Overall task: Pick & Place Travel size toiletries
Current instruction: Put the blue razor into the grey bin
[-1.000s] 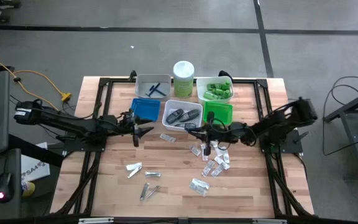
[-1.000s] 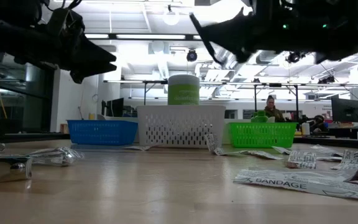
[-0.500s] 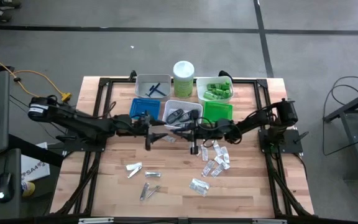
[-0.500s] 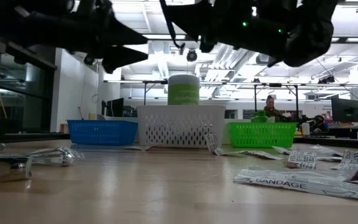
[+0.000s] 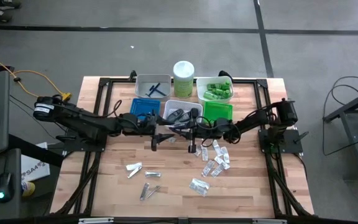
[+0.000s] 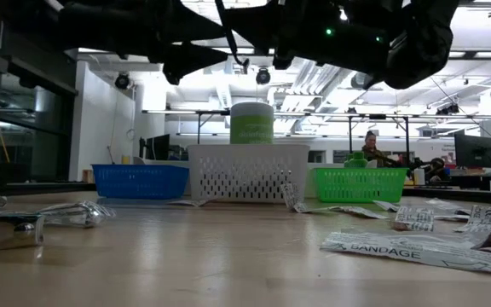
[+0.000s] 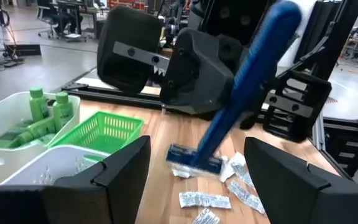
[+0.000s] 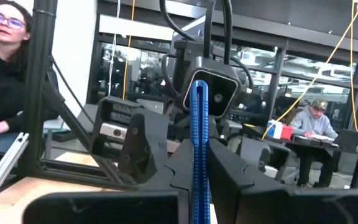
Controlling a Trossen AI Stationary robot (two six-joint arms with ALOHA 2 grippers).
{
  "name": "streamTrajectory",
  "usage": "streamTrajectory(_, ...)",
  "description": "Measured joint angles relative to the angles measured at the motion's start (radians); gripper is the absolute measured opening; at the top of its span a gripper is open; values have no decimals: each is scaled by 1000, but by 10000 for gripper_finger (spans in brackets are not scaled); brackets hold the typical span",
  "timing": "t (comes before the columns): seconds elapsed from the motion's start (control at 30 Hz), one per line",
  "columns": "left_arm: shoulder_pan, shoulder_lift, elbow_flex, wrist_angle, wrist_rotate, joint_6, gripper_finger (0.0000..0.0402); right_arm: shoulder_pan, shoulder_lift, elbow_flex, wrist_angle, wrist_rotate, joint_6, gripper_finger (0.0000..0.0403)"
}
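Sorting is partly done: green tubes, razors and grey cases already sit in trays along the desk's far edge. The right gripper, pinched on a blue razor, faces the wide-open left gripper mid-desk. Packets and clippers toward the near edge are still unsorted.

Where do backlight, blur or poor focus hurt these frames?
Low view: bright ceiling lights turn both arms into black silhouettes; the near clear bandage packet looks soft. Left wrist view: the thin blue razor is motion-smeared, held by the right gripper. Right wrist view: the razor reads sharp, the people behind soft. High view: evenly lit.
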Motion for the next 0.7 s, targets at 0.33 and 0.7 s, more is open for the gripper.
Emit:
streamTrajectory(0.33, 0, 5, 46, -1, 3, 24, 259, -6, 0, 63, -42, -34, -1, 19)
streamTrajectory(0.7, 0, 5, 47, -23, 2, 23, 157, -6, -1, 63, -45, -31, -1, 19)
